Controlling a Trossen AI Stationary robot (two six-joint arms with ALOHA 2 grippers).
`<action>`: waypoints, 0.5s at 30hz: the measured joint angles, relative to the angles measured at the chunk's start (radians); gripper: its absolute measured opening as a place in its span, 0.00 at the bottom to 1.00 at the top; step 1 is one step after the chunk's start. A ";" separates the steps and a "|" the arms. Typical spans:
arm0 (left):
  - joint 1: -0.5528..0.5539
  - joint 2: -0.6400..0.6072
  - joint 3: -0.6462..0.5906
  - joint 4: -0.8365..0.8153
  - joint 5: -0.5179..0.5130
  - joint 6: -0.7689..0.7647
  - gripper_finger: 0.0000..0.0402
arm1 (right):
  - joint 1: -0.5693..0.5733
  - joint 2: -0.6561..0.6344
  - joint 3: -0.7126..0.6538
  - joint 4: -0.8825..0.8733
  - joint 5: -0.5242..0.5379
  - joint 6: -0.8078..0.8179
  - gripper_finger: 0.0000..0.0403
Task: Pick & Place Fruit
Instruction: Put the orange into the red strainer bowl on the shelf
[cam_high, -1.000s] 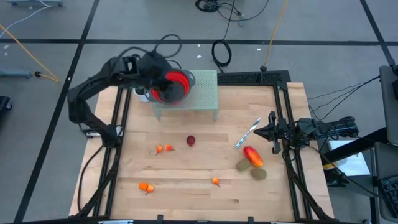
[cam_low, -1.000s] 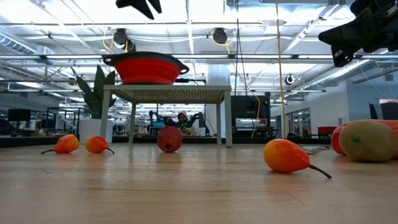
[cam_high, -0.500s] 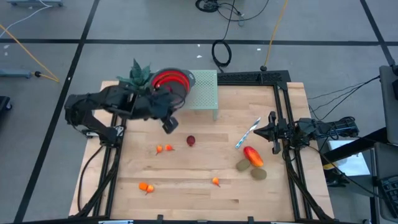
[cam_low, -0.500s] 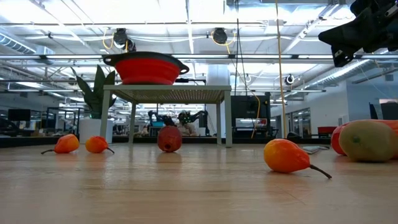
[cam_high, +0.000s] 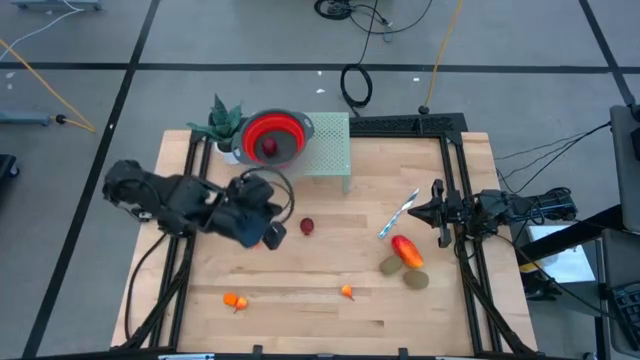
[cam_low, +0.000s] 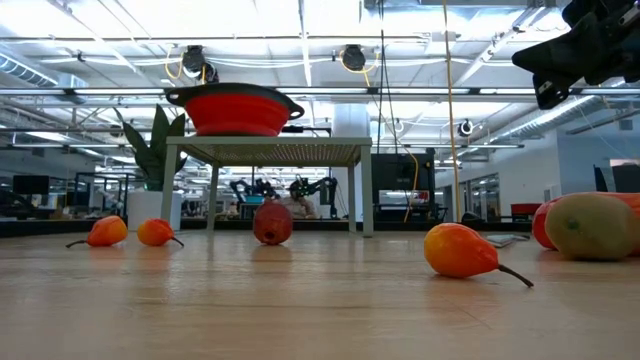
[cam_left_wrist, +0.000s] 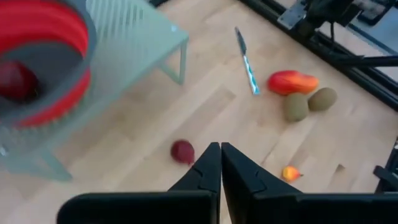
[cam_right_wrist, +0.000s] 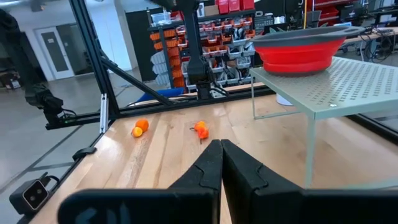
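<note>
- Nearest the front edge in the high view, three small orange fruits are seen on the wood: two together to the left, one (cam_high: 347, 292) nearer the middle, well apart from them
- Further right, a brownish-green oval (cam_high: 416, 280) is found just beside a second one (cam_high: 390, 266), with the red-orange oval (cam_high: 406, 250) touching or just beside them
- The left gripper (cam_high: 268, 232) is held over the table's left-middle; its fingers (cam_left_wrist: 208, 168) are seen pressed together in the left wrist view, with nothing between them; a spot of orange shows at its edge in the high view, though what it is cannot be told
- A dark red fruit (cam_high: 307, 227) lies just to the right of that gripper, apart from it; it is also caught in the left wrist view (cam_left_wrist: 182, 151)
- The blue-and-white stick (cam_high: 398, 215) lies aslant, between the dark red fruit and the right gripper (cam_high: 437, 212)
- The right gripper is parked at the table's right edge, fingers closed on nothing
- Farthest back, the red bowl (cam_high: 273, 137) is set on a pale green perforated stand (cam_high: 330, 150); a dark red fruit (cam_high: 269, 147) is seen inside the bowl
- A green plant (cam_high: 222, 120) stands just left of the bowl
</note>
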 joint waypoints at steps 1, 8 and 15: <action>-0.011 0.000 -0.022 0.003 0.000 -0.034 0.02 | 0.000 0.000 0.000 0.000 -0.001 0.005 0.00; -0.074 0.001 -0.158 0.021 0.000 -0.305 0.02 | 0.000 0.000 0.000 -0.013 -0.002 0.019 0.00; -0.133 0.001 -0.279 0.055 0.032 -0.548 0.01 | 0.000 0.000 0.000 -0.015 -0.002 0.019 0.00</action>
